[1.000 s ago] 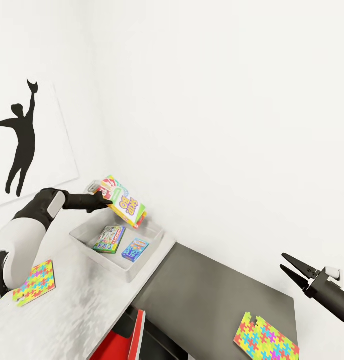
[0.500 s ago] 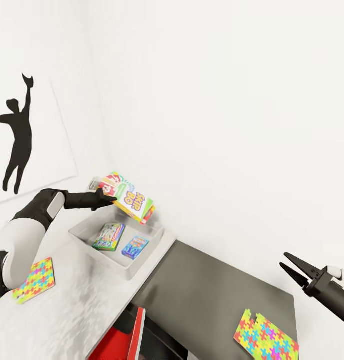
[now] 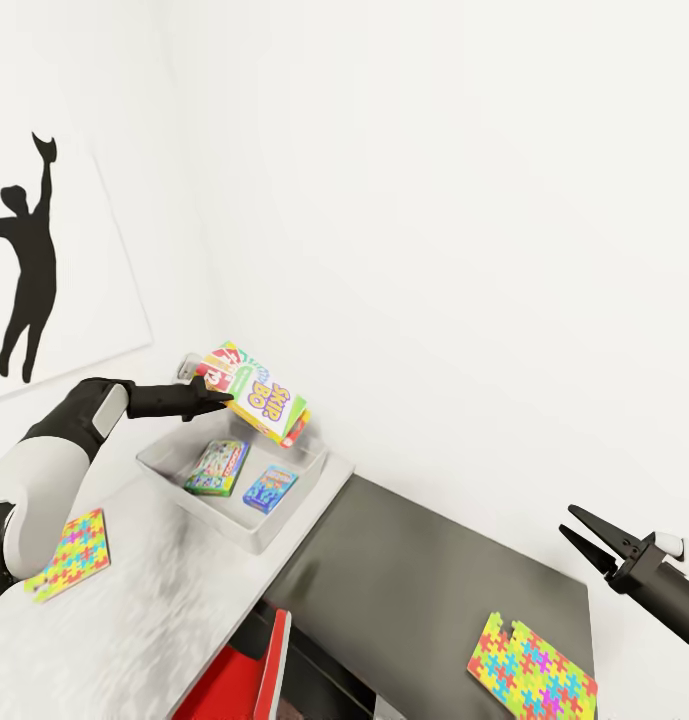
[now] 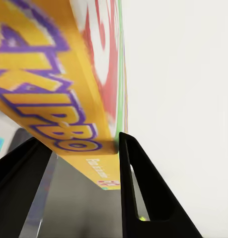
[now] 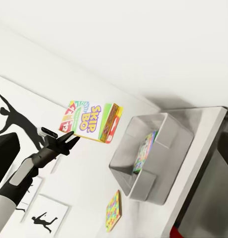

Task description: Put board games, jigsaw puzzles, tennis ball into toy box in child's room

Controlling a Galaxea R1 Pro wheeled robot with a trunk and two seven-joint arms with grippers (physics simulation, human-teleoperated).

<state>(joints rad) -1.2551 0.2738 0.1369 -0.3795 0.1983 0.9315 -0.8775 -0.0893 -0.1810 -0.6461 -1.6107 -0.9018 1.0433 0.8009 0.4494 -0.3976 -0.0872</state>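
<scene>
My left gripper [image 3: 222, 398] is shut on a Skip-Bo board game [image 3: 262, 402], holding it tilted in the air above the far side of the toy box [image 3: 199, 510]. In the left wrist view the board game [image 4: 69, 99] sits between the black fingers [image 4: 138, 198]. Two more board games [image 3: 217, 468] [image 3: 270, 487] lie flat inside the toy box. One jigsaw puzzle [image 3: 72, 555] lies on the pale table [image 3: 154, 620], another [image 3: 532, 668] on the dark lower section [image 3: 434, 570]. My right gripper [image 3: 582, 535] hangs open and holds nothing. The tennis ball is out of view.
White walls close in behind the toy box, with a black silhouette picture [image 3: 29, 260] on the left one. A red object [image 3: 269, 665] stands below the table's edge. The right wrist view takes in the toy box [image 5: 158, 148] and the held game [image 5: 91, 122].
The held game has moved slightly toward the back wall over the toy box. The head view has shifted a little. The right gripper is unchanged.
</scene>
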